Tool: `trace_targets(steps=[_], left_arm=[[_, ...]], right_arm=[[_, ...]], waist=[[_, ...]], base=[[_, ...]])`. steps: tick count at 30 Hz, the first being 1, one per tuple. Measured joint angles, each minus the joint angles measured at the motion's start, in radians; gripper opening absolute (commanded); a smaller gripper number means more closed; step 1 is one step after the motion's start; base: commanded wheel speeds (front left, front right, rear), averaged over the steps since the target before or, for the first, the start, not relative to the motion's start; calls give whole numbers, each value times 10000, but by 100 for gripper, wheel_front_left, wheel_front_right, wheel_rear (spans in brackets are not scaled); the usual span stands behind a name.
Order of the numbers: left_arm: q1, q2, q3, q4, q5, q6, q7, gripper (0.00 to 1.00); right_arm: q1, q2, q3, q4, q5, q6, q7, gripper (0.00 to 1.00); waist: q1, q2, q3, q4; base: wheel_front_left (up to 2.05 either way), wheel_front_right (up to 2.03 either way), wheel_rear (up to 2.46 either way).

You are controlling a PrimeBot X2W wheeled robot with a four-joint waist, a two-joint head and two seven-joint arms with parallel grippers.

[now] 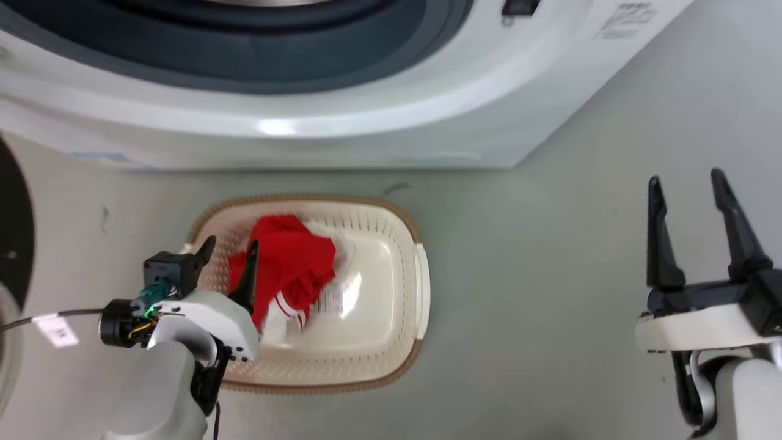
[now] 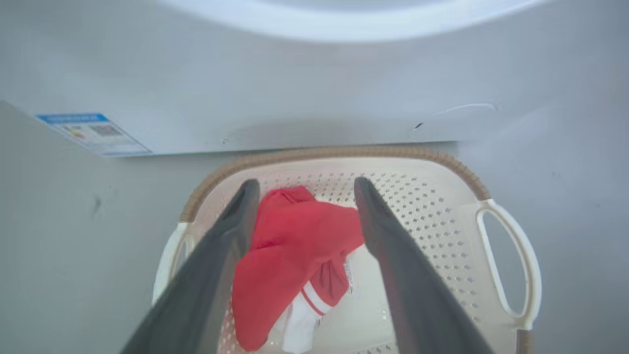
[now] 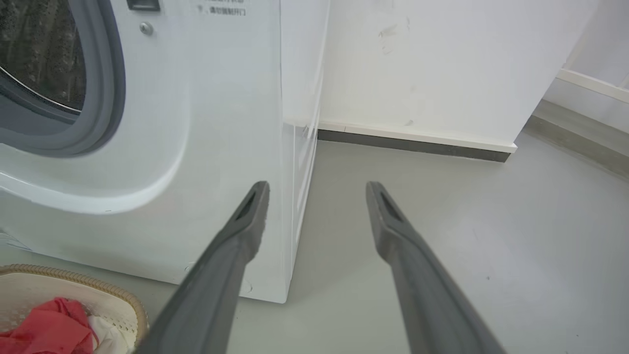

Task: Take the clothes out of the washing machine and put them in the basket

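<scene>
The cream basket [image 1: 403, 342] with a brown rim stands on the floor right in front of the white washing machine [image 1: 366, 128]. Red clothes [image 1: 287, 263] with white stripes lie in the basket's left half. My left gripper [image 1: 229, 256] hangs open over that side of the basket. In the left wrist view the clothes [image 2: 290, 255] sit below and between the spread fingers of the left gripper [image 2: 302, 189], inside the basket [image 2: 432, 216]. My right gripper [image 1: 690, 208] stands open and empty over bare floor at the right. The grey porthole rim [image 3: 105, 98] and the drum show at the right wrist view's upper left.
The machine's black-framed door [image 1: 12, 244] stands open at the far left. A wall with a dark baseboard [image 3: 413, 142] runs behind the machine's right side. Grey floor [image 1: 550, 275] stretches to the right of the basket. A blue label [image 2: 93, 132] marks the machine's lower front.
</scene>
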Motion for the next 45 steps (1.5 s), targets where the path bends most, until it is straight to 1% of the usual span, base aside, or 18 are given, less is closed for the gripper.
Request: trace_targets(steps=[3, 6, 7, 14, 17, 19, 22, 29, 34, 37, 41, 45], left_arm=[[577, 42, 286, -1024, 157, 0, 0, 100], [1151, -291, 968, -2176, -339, -10, -2, 100], [1290, -295, 1112, -2552, -318, -10, 0, 100], [2269, -284, 1298, -4495, 345, -10, 0, 100], [2685, -322, 1471, -4972, 637, -10, 0, 100], [2875, -499, 1643, -5265, 665, -8, 0, 100], [3090, -600, 1655, -5565, 771, -10, 0, 100], [3262, -472, 1584, -5797, 928, -10, 0, 100], [3243, -115, 1386, -5724, 951, -10, 0, 100], [2964, 219, 1243, -5634, 999, -10, 0, 100], [2204, 861, 976, -5315, 941, -10, 0, 100], [976, 1695, 644, -4882, 842, -10, 221, 100]], right_arm=[[174, 4, 58, 102, 17, 2, -2, 100], [353, 4, 82, 169, 54, 2, 0, 100], [444, 2, 82, 203, 56, 0, 0, 100], [1077, 2, 153, 336, 44, 2, 0, 100], [1226, 2, 163, 355, 111, 0, -2, 100], [1343, 2, 182, 370, 159, 0, -2, 100], [1383, 2, 188, 382, 176, 0, 0, 100], [1453, 2, 213, 424, 410, 0, 0, 100], [1463, 4, 320, 389, 587, 0, 0, 100], [1384, 4, 380, 334, 696, 2, 0, 100], [1155, 0, 403, 253, 965, 2, 0, 100], [898, -2, 479, 178, 1294, 0, 0, 100]], waist=[[-1, 0, -640, 45], [-1, 0, -1226, 75], [-1, 0, -1414, 83], [-2, 1, -2493, 99], [-2, 1, -2856, 34], [-2, 0, -3054, -23], [-2, 1, -3230, -138], [-1, 0, -3394, -454], [-1, 1, -3290, -736], [0, 0, -3058, -953], [0, 1, -2556, -1317], [2, 0, -1877, -1735]], base=[[0, 0, 0], [0, 0, 0], [0, 0, 0], [0, 0, 0], [0, 0, 0], [0, 0, 0], [0, 0, 0], [0, 0, 0], [0, 0, 0], [0, 0, 0], [0, 0, 0], [0, 0, 0]])
